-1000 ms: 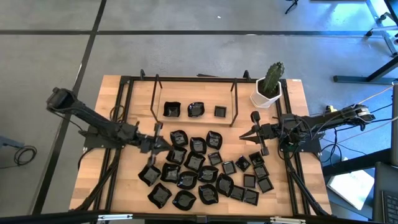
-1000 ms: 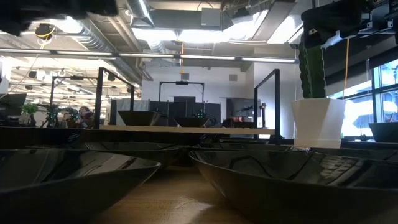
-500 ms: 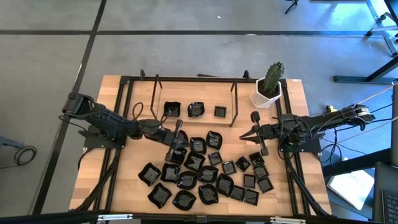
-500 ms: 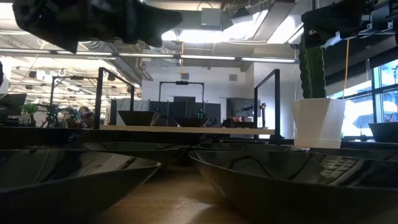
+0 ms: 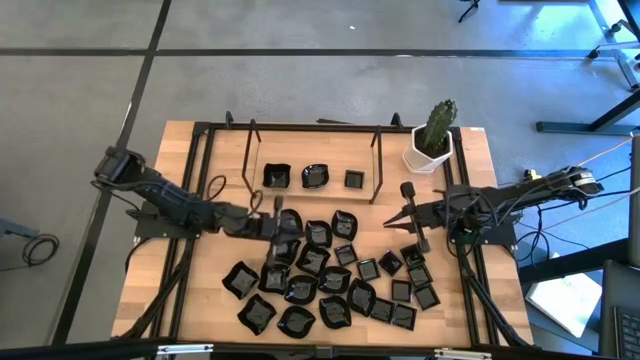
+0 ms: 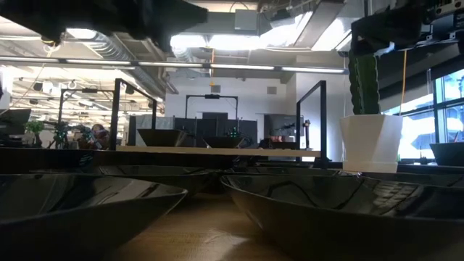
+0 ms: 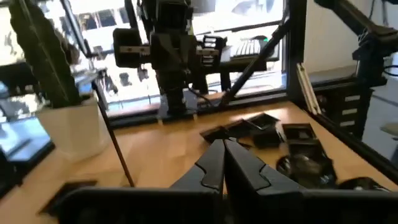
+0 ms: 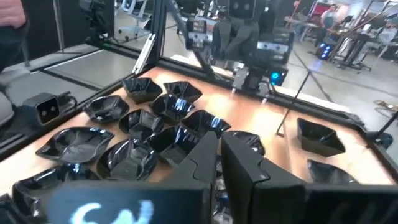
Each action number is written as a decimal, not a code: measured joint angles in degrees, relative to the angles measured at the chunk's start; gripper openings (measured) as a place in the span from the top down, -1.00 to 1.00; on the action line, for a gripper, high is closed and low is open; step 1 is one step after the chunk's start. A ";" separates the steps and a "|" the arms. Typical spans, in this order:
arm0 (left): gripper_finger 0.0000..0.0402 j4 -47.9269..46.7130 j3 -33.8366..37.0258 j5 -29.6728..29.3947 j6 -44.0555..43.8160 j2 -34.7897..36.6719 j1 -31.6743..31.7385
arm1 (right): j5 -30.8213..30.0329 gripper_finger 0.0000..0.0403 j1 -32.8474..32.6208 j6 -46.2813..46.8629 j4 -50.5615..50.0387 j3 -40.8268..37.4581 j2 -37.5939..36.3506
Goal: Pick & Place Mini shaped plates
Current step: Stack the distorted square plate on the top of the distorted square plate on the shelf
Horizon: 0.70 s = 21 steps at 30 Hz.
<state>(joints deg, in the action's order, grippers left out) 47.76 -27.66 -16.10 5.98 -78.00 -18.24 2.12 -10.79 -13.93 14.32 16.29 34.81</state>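
From the low view I get only two near plates, cut off at the lower frame edge. The left gripper covers a plate mid-frame overhead; I can't tell its shape.

From above I see my left gripper closed over the back-left part of the plates, a black heap spread across the tabletop's middle and front. My right gripper hangs over the heap's right side. Three more plates sit inside the rack toward the back edge. A cactus pot stands at the back right corner
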 joint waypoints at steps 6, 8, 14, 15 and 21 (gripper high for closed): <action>0.99 -8.67 -0.79 -14.13 -6.11 4.29 -10.65 | 3.18 0.87 0.00 0.54 2.05 -4.51 0.87; 0.99 -13.69 -2.49 -22.60 -7.80 6.30 -15.64 | 3.50 0.87 0.00 0.09 2.64 -5.80 0.79; 0.99 -34.75 -15.08 -47.49 -18.45 6.75 -32.87 | 3.53 0.87 0.00 -2.69 2.74 -6.44 0.76; 0.99 -37.47 -18.04 -50.53 -21.16 6.05 -35.34 | 3.53 0.87 0.00 -3.10 2.75 -6.44 0.76; 0.99 -47.11 -35.38 -58.16 -25.60 -3.54 -44.76 | 3.68 0.87 0.00 -2.57 3.00 -6.44 0.72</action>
<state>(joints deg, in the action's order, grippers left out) 0.65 -63.04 -74.26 -19.62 -81.54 -63.00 5.80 -10.79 -16.50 17.32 9.85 35.53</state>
